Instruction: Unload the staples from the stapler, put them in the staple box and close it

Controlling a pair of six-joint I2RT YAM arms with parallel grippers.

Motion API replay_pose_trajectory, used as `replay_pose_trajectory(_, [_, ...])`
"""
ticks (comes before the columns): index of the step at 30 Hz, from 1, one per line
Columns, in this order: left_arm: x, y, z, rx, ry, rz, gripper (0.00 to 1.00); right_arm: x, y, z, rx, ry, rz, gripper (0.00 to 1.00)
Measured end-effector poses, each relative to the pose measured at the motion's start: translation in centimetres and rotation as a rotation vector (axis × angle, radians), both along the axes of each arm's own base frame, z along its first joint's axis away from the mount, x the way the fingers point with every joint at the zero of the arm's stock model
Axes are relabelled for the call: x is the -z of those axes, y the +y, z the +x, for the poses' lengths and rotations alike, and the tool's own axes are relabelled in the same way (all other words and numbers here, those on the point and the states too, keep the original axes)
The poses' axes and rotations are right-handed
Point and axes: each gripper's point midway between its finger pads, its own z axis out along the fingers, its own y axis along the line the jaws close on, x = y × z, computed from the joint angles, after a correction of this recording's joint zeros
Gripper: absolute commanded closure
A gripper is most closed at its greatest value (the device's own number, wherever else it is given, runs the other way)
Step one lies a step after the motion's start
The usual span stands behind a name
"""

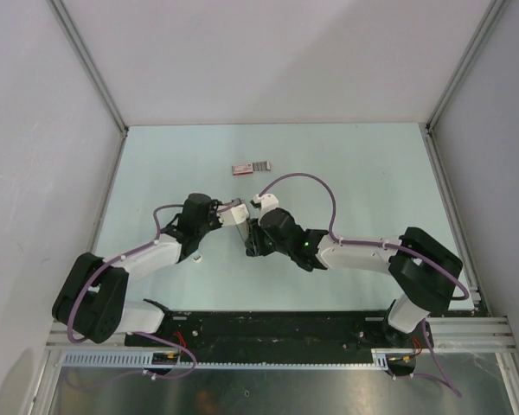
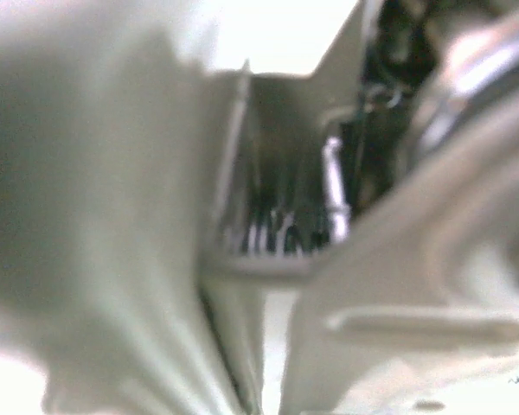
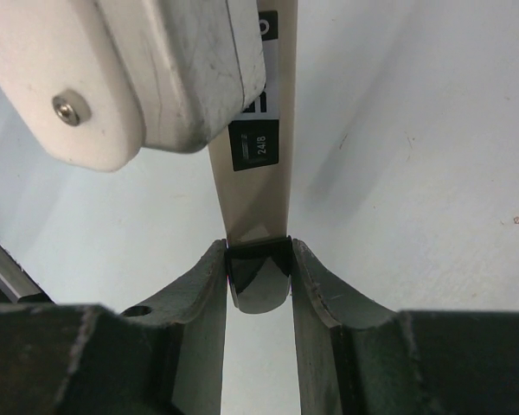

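Note:
The stapler [image 3: 258, 186] is a narrow cream bar with a black end and a "24/8" label. It is held off the table between both grippers at mid table [image 1: 241, 218]. My right gripper [image 3: 258, 252] is shut on its black end; it also shows in the top view [image 1: 252, 237]. My left gripper [image 1: 228, 213] holds the other end, and its white housing [image 3: 156, 69] covers the bar's upper part. The left wrist view is blurred. It shows the stapler close up, with silvery metal [image 2: 281, 232] inside it.
A small pinkish and grey oblong item [image 1: 252, 167] lies on the pale table [image 1: 355, 164] beyond the grippers. White walls with metal posts enclose the table on three sides. The arm bases and a black rail [image 1: 277, 327] run along the near edge.

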Motion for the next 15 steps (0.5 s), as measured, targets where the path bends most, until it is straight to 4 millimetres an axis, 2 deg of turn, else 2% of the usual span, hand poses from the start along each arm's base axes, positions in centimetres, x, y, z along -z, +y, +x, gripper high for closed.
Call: replay_pose_trajectory(15, [-1.6,-0.1,0.5,0.053,-0.151,0.122,1.0,0.8,-1.1,-0.5,-0.025,-0.003,-0.065,1.0])
